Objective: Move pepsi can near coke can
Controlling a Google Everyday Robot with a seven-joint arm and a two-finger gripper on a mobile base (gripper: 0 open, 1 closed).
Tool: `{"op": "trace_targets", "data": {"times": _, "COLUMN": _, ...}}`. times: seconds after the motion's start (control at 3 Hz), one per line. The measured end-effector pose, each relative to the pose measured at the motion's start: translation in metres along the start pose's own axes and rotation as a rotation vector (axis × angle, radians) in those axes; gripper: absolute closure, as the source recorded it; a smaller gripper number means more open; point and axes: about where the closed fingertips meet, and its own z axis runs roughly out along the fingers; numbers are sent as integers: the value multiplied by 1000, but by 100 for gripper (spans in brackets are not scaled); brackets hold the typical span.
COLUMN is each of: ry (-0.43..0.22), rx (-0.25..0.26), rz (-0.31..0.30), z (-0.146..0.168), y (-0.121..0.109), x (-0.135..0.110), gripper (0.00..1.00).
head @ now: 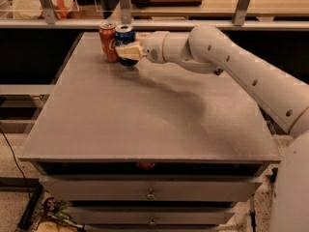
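The coke can point(108, 41) stands upright near the far left corner of the grey worktop point(145, 120), and everything else is placed from it. The pepsi can point(124, 38) stands upright just to the right of the coke can. The two are side by side, so close that I cannot tell whether they touch or a sliver of gap lies between them. The gripper point(127, 52) is also right of the coke can, at the pepsi can's lower half, with its cream jaws closed on the blue can. Whether the pepsi can's base rests on the worktop or hangs just above it cannot be told — a dark shadow lies under it. The white arm point(231, 64) comes in from the right of the coke can, sloping down toward the near right corner. Nearer than the coke can, under the worktop's front edge, are two drawers point(150, 193). Behind the coke can runs a pale rail point(193, 24).
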Motion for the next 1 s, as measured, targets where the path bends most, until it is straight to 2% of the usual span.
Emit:
{"op": "trace_targets", "data": {"times": 0.33, "ry": 0, "rx": 5, "rz": -6, "z": 4, "y": -3, "x": 3, "gripper": 85}}
{"op": "trace_targets", "data": {"times": 1.0, "ry": -2, "rx": 6, "rz": -18, "z": 8, "y": -4, "x": 5, "gripper": 38}}
